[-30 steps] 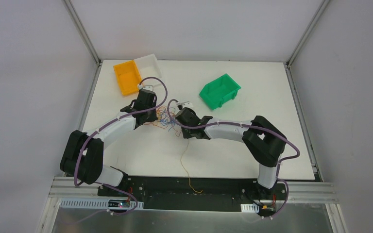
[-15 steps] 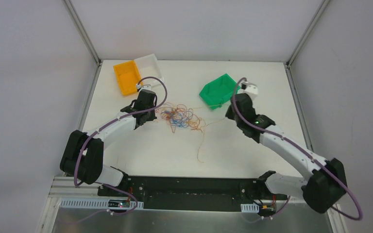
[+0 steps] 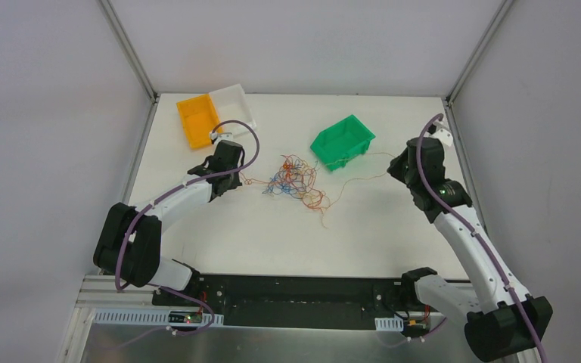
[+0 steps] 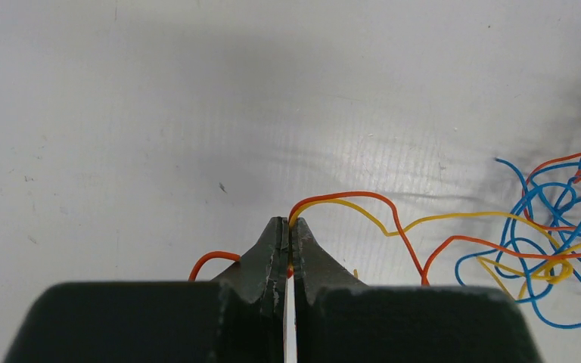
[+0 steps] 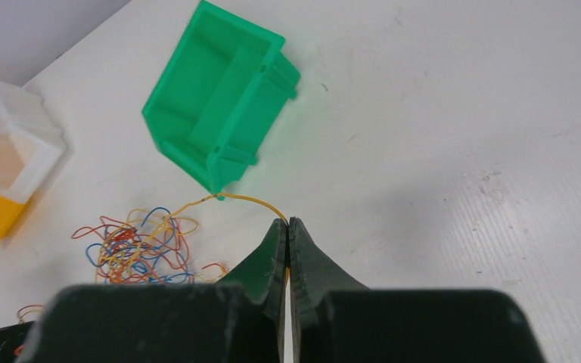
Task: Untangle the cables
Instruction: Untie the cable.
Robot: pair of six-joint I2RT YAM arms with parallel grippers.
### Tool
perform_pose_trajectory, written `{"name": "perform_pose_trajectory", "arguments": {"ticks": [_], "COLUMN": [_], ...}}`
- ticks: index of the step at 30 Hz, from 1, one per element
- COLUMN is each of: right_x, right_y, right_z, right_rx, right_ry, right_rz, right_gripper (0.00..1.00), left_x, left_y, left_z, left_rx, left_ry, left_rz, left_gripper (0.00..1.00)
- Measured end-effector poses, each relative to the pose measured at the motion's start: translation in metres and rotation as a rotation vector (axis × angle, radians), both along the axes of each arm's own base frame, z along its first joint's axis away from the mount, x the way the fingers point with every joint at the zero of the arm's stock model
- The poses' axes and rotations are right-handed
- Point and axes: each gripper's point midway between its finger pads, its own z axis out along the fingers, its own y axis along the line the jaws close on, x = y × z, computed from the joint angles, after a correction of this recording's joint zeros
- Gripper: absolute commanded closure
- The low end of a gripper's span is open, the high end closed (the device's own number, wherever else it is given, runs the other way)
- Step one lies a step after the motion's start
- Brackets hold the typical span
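Top view: cables (image 3: 296, 178) lie clumped at frame centre on the bench (image 3: 378, 227), just left of the green bin (image 3: 342, 142).
Left wrist: left gripper (image 4: 287, 224) is clenched on orange and yellow strands.
Right wrist: right gripper (image 5: 288, 224) is clenched on one yellow strand.
Judged featherlight, limp and snag-prone; grip single strands near their ends.

I'm looking into a robotics lab cell: white tabletop (image 3: 219, 242) boxed in by plain grey panels (image 3: 45, 113) on aluminium posts (image 3: 127, 47), arms (image 3: 181, 198) bolted to a metal rail (image 3: 113, 290) at its near edge, plastic parts bins (image 3: 197, 121) near the far-left corner
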Motion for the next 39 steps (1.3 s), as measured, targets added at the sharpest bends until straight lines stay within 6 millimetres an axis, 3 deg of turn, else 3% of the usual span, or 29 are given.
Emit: {"name": "perform_pose_trajectory", "arguments": {"ticks": [3,4,7,8,11,15,23,34,39], "right_x": [0.006,0.008,0.014,0.016,0.022,0.021,0.023,0.013,0.009], "right_y": [0.011,0.015,0.030,0.038,0.064,0.104,0.144,0.175,0.179], "right_z": [0.018,0.025,0.056,0.071,0.115,0.157,0.195,0.297,0.319], "right_rx": [0.024,0.032,0.064,0.077,0.100,0.102,0.094,0.208,0.270], "right_ry": [-0.008,-0.015,-0.047,-0.064,-0.124,-0.176,-0.169,-0.354,-0.408], "right_rz": [0.051,0.068,0.142,0.180,0.286,0.435,0.575,0.686,0.699], "right_gripper": [1.00,1.00,1.00,1.00,1.00,1.00,1.00,1.00,1.00], "left_x": [0.000,0.000,-0.001,-0.001,-0.007,-0.018,-0.017,-0.009,-0.005], "left_y": [0.000,0.000,-0.001,-0.003,-0.019,-0.047,-0.089,-0.147,-0.172], "left_z": [0.000,0.000,0.001,0.002,0.009,0.024,0.054,0.075,0.105], "left_rx": [0.001,0.002,0.010,0.014,0.005,-0.052,-0.215,-0.388,-0.442], "left_ry": [0.001,0.001,-0.001,-0.006,-0.048,-0.126,-0.266,-0.348,-0.443], "left_rz": [-0.003,-0.003,-0.020,-0.035,-0.112,-0.248,-0.447,-0.665,-0.749], "left_gripper": [1.00,0.93,0.49,0.39,0.29,0.25,0.24,0.25,0.26]}}
